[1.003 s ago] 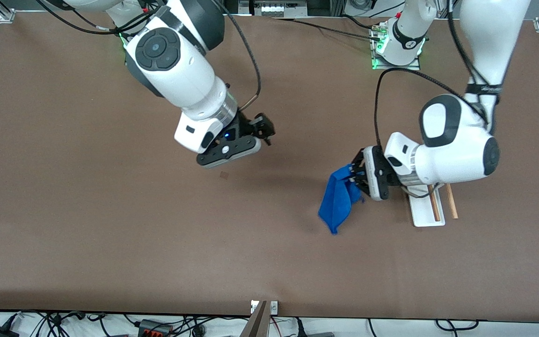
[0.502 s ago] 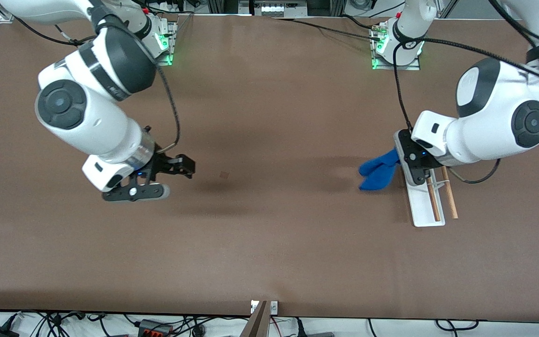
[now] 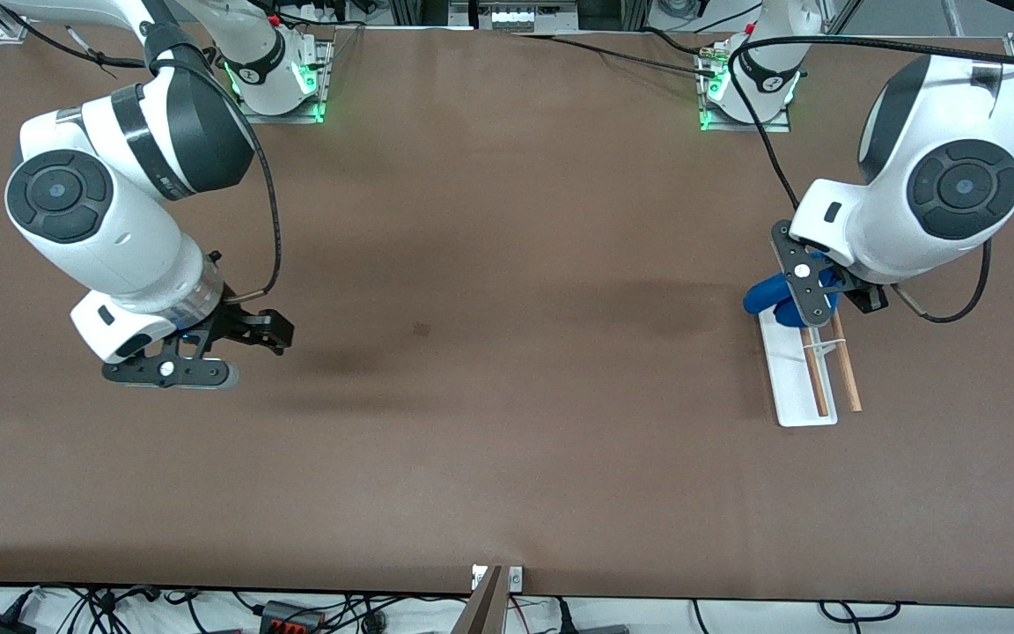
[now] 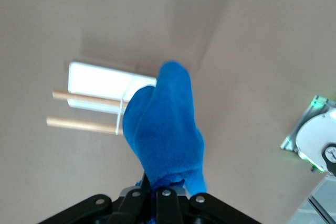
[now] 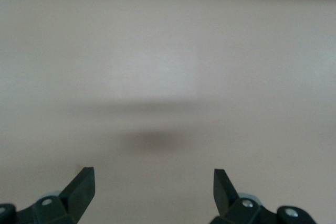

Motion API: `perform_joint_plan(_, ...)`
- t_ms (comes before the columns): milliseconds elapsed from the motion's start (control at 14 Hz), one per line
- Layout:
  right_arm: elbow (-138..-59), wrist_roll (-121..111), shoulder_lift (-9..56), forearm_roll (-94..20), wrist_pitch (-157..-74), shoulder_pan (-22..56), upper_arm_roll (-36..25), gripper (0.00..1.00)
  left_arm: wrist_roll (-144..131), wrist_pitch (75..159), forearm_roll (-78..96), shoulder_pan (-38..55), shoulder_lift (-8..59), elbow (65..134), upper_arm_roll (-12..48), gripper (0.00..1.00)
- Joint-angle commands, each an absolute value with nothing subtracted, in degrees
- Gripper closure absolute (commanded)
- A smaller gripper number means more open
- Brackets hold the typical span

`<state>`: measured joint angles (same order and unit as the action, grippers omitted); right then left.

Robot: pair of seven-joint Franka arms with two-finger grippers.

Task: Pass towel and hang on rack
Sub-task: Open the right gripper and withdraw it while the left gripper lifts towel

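The bright blue towel [image 3: 766,298] hangs bunched from my left gripper [image 3: 811,291], which is shut on it above the end of the rack [image 3: 791,387] that lies farther from the front camera. In the left wrist view the towel [image 4: 165,129] droops from the shut gripper [image 4: 157,190] and covers the inner ends of the two wooden rods [image 4: 79,111]; the white base [image 4: 100,82] lies beneath them. My right gripper [image 3: 269,333] hangs open over bare table at the right arm's end, with nothing between its fingertips [image 5: 81,182].
The left arm's base [image 3: 745,88] and the right arm's base [image 3: 274,84] stand along the table edge farthest from the front camera. Cables and a power strip [image 3: 291,615] lie below the edge nearest that camera. A small dark mark [image 3: 422,328] sits mid-table.
My left gripper carried the towel from beside the rack toward the left arm's end, to over the rack's end. My right gripper drew back, open, toward the right arm's end of the table.
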<state>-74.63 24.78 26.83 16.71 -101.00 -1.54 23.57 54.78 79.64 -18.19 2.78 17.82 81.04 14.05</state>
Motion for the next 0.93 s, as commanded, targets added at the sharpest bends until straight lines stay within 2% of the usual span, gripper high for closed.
perform_joint_plan(0, -80.7, 18.9, 21.4, 7.9, -103.2, 1.9, 12.0, 0.00, 54.0, 75.9, -23.7, 2.7, 18.2, 78.0, 14.7, 1.00)
perform_joint_plan(215, -82.0, 9.1, 19.7, 3.0, -102.6, 2.9, 3.3, 0.00, 58.8, 75.1, -32.8, 2.9, 18.2, 77.3, 18.1, 1.00)
perform_joint_plan(430, -82.0, 7.8, 17.7, 2.9, -100.2, 2.3, -0.6, 0.00, 63.4, 75.6, -42.5, 3.1, 18.5, 77.3, 22.6, 1.00)
perform_joint_plan(645, -81.4, 5.0, 15.2, 2.8, -96.2, 0.3, -1.8, 0.00, 61.4, 75.6, -39.5, 2.1, 18.5, 75.7, 22.2, 1.00)
perform_joint_plan(860, -81.4, -1.0, 14.2, 2.8, -95.7, 0.3, -3.9, 0.00, 46.3, 72.2, -27.8, 1.2, 18.6, 75.0, 18.1, 1.00)
